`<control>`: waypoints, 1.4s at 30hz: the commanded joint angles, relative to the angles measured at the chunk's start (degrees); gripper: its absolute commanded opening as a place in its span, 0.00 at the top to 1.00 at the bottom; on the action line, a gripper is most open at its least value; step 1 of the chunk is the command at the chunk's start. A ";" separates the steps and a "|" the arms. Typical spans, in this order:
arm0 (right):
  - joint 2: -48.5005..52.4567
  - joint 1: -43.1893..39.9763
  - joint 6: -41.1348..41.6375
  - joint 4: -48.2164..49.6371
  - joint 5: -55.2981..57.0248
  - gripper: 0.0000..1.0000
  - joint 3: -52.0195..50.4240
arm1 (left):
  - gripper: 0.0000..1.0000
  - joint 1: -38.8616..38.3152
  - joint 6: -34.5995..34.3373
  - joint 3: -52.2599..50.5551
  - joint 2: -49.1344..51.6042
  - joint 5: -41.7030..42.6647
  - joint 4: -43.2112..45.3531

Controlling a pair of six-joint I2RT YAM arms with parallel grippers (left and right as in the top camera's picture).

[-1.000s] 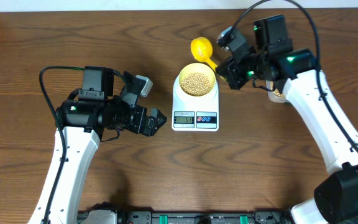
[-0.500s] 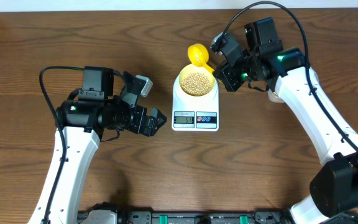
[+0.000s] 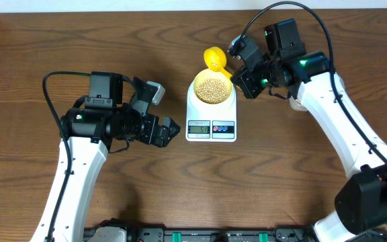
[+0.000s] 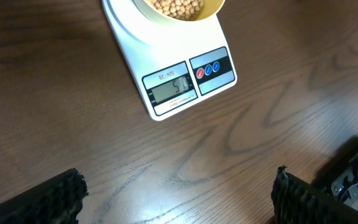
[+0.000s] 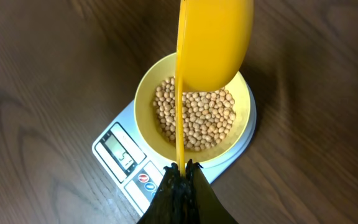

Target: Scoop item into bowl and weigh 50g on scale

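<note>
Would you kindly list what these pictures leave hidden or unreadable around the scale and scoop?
Overhead: the display on the scale is small; in the left wrist view its digits read 51.
Right wrist: the scoop faces its inside away, so whether it is empty is hidden.
Left wrist: the bowl is cut off by the top edge.
Overhead: an object under the right arm is mostly covered by it.
</note>
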 commanded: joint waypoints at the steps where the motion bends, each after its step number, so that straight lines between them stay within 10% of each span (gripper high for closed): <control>1: 2.08 0.17 -0.28 0.13 0.22 0.99 0.66 | 0.03 0.28 0.33 -0.31 0.24 -0.50 -0.17; 42: 4.81 0.24 -0.98 0.66 3.15 0.99 -3.93 | 0.02 0.28 0.33 -0.31 0.24 -0.50 -0.17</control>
